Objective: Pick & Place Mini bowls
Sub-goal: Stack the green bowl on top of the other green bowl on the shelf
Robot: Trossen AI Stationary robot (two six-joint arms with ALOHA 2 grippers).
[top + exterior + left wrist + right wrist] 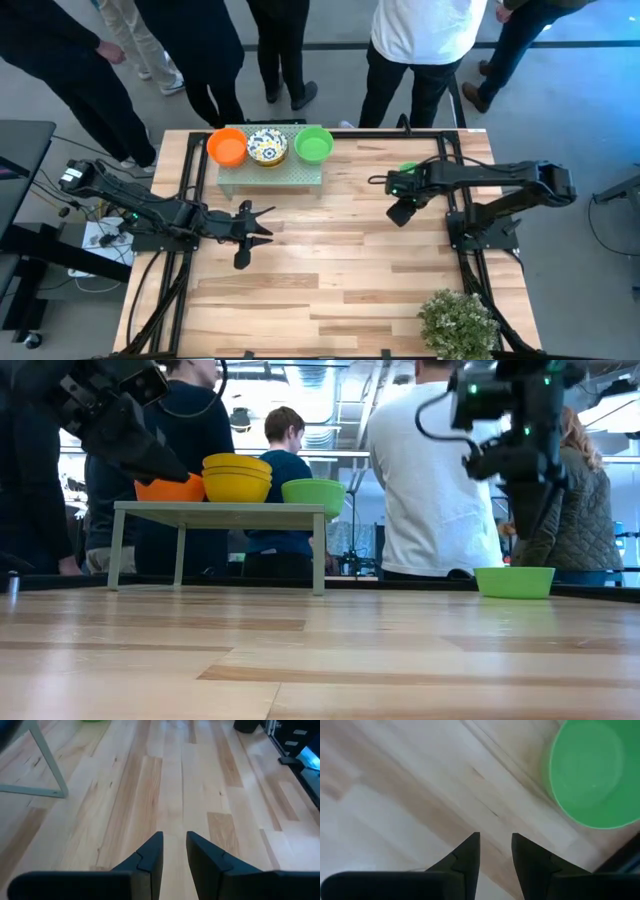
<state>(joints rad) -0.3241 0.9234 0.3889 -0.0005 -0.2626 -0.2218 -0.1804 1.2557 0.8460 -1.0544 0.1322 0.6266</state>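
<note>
Four mini bowls sit on a small pale stand (272, 176) at the far side of the table: an orange one (227, 148), two stacked yellow ones, the upper one white floral inside (267, 146), and a green one (314, 145). Another green bowl (592, 775) rests on the table top at the right, mostly hidden under my right arm in the high view (408, 168). My right gripper (495, 842) points down beside this bowl, open, with only bare wood between its fingers. My left gripper (174, 845) hovers open over the wood, nearer than the stand (262, 224).
A bushy green plant (458, 322) stands at the near right corner. Several people stand just beyond the table's far edge (430, 470). One stand leg (47, 765) is close to my left gripper. Bare wood fills the table's middle (340, 260).
</note>
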